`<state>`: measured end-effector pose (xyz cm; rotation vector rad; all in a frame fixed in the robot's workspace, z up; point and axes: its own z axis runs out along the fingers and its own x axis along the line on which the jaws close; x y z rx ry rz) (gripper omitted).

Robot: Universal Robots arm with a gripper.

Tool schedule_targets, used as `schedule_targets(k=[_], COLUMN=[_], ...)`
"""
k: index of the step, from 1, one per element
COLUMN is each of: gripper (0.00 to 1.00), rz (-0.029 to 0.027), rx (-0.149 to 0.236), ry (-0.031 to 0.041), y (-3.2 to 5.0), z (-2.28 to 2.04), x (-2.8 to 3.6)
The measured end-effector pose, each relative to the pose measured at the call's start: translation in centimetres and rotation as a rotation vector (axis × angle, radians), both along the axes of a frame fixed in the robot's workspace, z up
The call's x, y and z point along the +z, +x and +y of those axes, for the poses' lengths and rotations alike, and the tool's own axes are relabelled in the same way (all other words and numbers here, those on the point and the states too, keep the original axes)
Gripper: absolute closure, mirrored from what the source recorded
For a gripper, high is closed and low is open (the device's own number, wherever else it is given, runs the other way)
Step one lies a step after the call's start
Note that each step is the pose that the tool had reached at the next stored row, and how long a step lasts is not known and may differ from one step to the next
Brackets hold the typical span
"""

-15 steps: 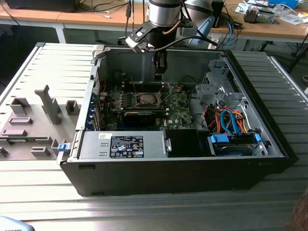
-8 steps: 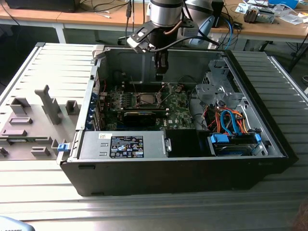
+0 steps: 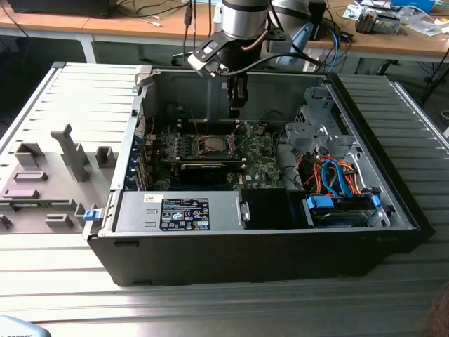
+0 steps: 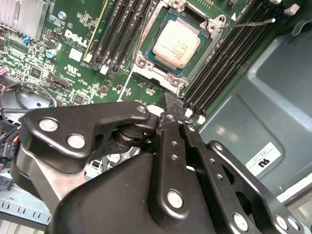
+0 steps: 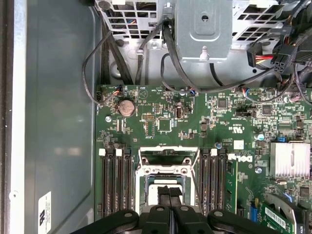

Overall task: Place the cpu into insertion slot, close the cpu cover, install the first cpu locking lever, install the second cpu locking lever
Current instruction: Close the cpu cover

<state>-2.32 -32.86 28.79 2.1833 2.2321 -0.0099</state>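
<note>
The cpu, a pale silver square, lies flat in the insertion slot on the green board; the first wrist view shows a corner of the cpu below my fingertips. The cpu cover, a thin metal frame, seems to stand open at the socket's edge. A thin wire locking lever sticks out free beside the socket. My gripper hangs above the socket inside the computer case. Its two black fingers are pressed together, shut on nothing, and the gripper is clear of the board.
Memory slots flank the socket on both sides. A finned heatsink, a drive cage with black cables, and the grey case wall surround the board. Grey fixtures stand outside the case at the exterior view's left.
</note>
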Motion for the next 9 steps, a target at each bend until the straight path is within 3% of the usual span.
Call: schedule_targets(k=[9], gripper=[0.89], rz=[0.0], rx=[0.0], ry=[0.0], y=[0.55], z=[0.0], x=[-0.03])
